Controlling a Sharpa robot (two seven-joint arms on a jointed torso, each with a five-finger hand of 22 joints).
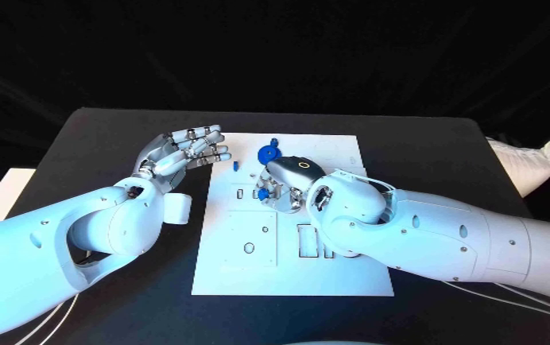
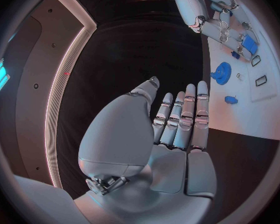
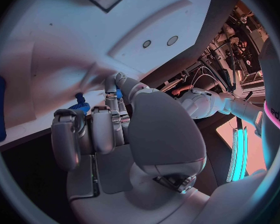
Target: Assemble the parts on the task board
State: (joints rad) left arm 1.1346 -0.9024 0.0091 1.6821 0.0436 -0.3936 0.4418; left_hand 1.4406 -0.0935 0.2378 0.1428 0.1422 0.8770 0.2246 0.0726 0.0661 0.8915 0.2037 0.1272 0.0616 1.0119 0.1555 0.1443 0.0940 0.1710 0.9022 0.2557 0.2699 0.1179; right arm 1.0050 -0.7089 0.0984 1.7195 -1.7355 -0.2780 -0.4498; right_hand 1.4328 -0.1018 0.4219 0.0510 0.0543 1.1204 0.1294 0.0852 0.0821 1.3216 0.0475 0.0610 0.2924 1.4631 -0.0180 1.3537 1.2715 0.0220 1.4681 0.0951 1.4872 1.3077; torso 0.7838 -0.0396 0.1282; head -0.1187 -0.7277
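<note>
Parts of blue plastic sit at the upper end of the white task board (image 1: 246, 273), which lies in the middle of the black table (image 1: 103, 130) in the head view. Three show there: a small peg (image 1: 236, 165) near the board's upper left corner, a gear (image 1: 269, 153) at the upper middle, and a piece (image 1: 262, 194) at the right hand's fingers.

At centre left of the head view, the left hand (image 1: 183, 153) hangs over the table just beside the board's left edge, fingers straight, close together and holding nothing. Its wrist view shows the same flat palm (image 2: 177, 129), with the gear (image 2: 221, 73) and the peg (image 2: 231, 99) on the board beyond the fingertips.

Right of centre, the right hand (image 1: 289, 178) lies over the board's upper middle, hiding what is beneath it. Its fingers are curled down around the blue piece, but whether they actually grip it cannot be told; most of that piece is covered. In the right wrist view the hand (image 3: 115, 129) has its fingers bent inward, a toothed blue edge (image 3: 79, 103) peeks out past the fingertips, and a blue strip at the circle's left rim is cut off and hard to make out.

Several dark slots are visible on the board's lower half, partly hidden by the right arm.
</note>
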